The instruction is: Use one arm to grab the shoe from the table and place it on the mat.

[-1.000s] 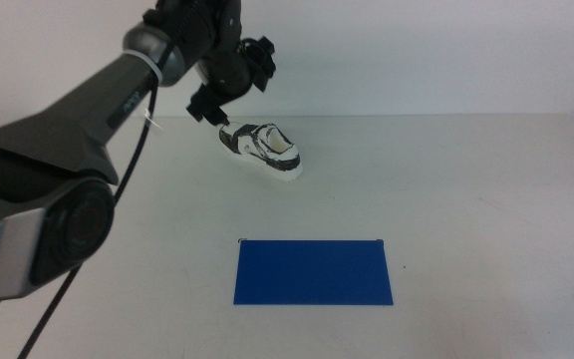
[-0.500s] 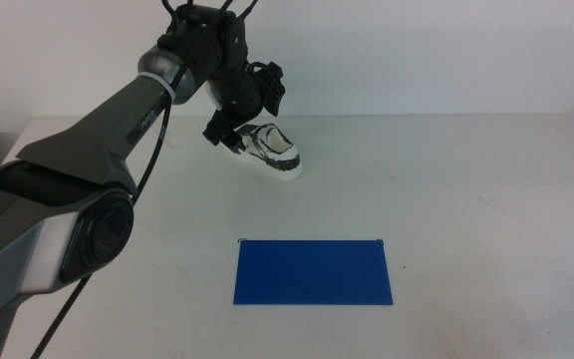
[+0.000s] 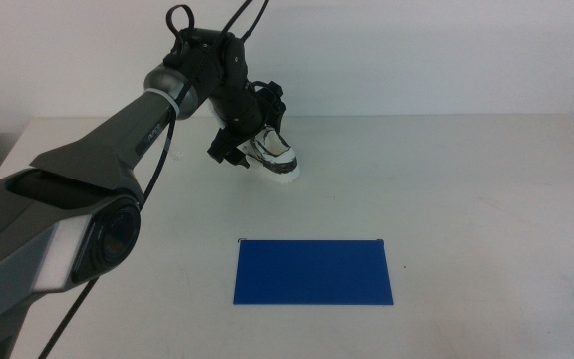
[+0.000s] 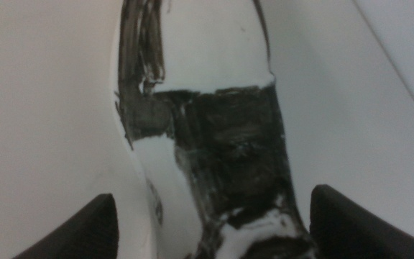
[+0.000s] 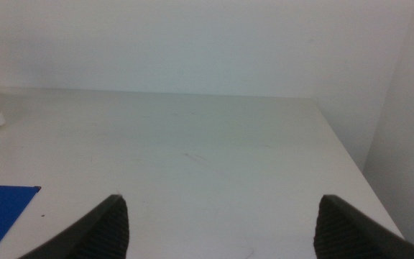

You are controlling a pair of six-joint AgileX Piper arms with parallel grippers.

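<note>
We found the left hand [image 3: 235,150] lowered over the shoe [image 3: 273,153], its jaws spread wide with one to each side of the shoe's middle. The shoe sat on the desk [image 3: 486,179], well apart from the blue mat [image 3: 313,271]. The right hand [image 5: 218,241] waited open above bare desk.

The shoe [image 3: 271,152] lies far back on the table [image 3: 486,189], the mat [image 3: 313,271] nearer, slightly right.
</note>
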